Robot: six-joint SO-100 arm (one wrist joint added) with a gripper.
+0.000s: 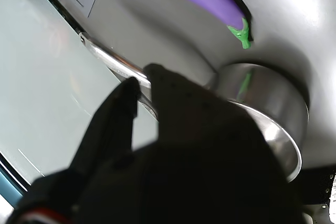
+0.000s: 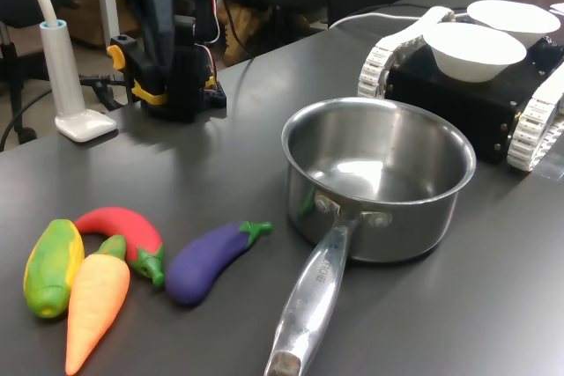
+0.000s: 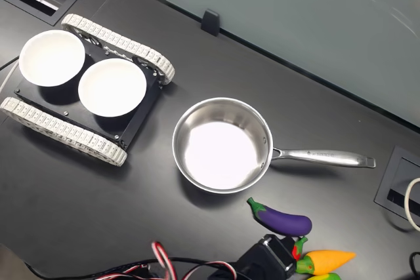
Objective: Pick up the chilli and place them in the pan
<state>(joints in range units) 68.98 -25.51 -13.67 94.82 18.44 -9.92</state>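
The red chilli (image 2: 116, 220) lies on the dark table at the first exterior view's left, between a carrot (image 2: 95, 303) and a purple eggplant (image 2: 206, 259). In the second exterior view only a red bit of the chilli (image 3: 300, 246) shows beside my arm (image 3: 266, 261). The steel pan (image 2: 379, 209) stands empty in the middle, its handle (image 2: 308, 301) toward the front; the second exterior view also shows the pan (image 3: 259, 129). My gripper (image 1: 143, 77) hangs high to the left of the pan, its black jaws shut on nothing. The wrist view does not show the chilli.
A yellow-green toy vegetable (image 2: 51, 266) lies left of the carrot. Two white bowls (image 2: 476, 50) sit on a black tracked vehicle (image 2: 458, 103) behind the pan. The arm's base (image 2: 172, 59) is clamped at the back left, beside a white stand (image 2: 75, 85). A glass panel (image 3: 295, 11) borders the table.
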